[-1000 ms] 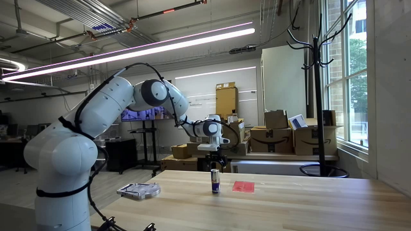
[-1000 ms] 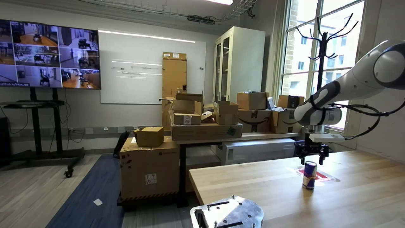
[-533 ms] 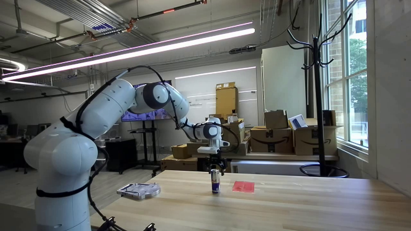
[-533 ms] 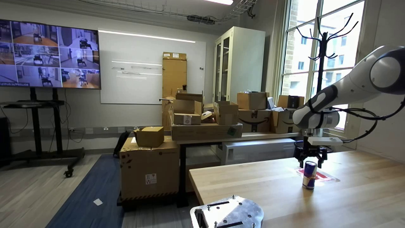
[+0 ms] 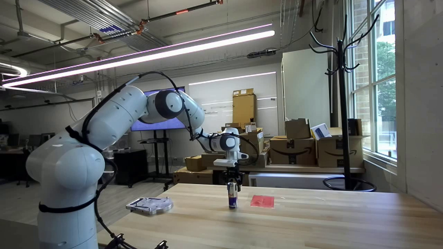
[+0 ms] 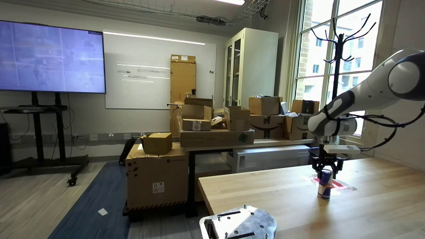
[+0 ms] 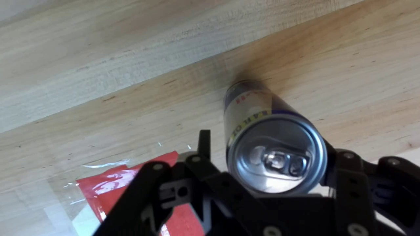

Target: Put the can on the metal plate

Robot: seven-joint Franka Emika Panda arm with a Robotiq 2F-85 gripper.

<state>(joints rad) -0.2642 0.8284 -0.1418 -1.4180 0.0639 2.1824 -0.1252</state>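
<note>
A slim blue and silver can stands upright on the wooden table, and in an exterior view its lower part looks yellowish. My gripper has come down around the can's top, one finger on each side. In the wrist view a gap shows between the left finger and the can's silver lid. The right finger is partly hidden behind the can, close against it or touching. The jaws are partway open. The metal plate, silvery and low, lies at the table's edge, well apart from the can.
A flat red packet in clear plastic lies on the table close beside the can, under the left finger. Cardboard boxes are stacked behind the table. A black coat rack stands near the window.
My gripper has come down from above the can to around its top. Its fingers have moved closer together. The can stands in about the same place, and the plate has not moved.
</note>
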